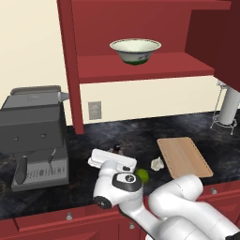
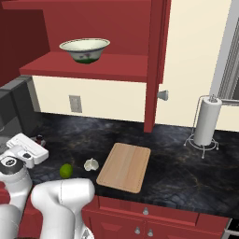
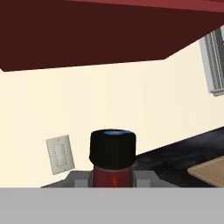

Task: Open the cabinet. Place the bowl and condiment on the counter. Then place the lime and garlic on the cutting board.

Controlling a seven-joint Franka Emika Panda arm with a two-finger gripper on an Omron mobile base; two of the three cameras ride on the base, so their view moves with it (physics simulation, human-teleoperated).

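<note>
Where label shows, condiment [image 3: 112, 154] red, no legible writing

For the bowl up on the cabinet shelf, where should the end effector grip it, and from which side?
Probably the thin rim of the bowl at its front edge, coming from the open cabinet front: it sits upright and wide, too broad to span, and the upper shelf blocks a top approach.

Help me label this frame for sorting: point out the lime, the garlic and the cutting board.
lime [image 2: 66, 171], right base view, middle of the fruit.
garlic [image 2: 91, 164], right base view, middle of the bulb.
cutting board [image 2: 125, 167], right base view, centre of its wooden top.
</note>
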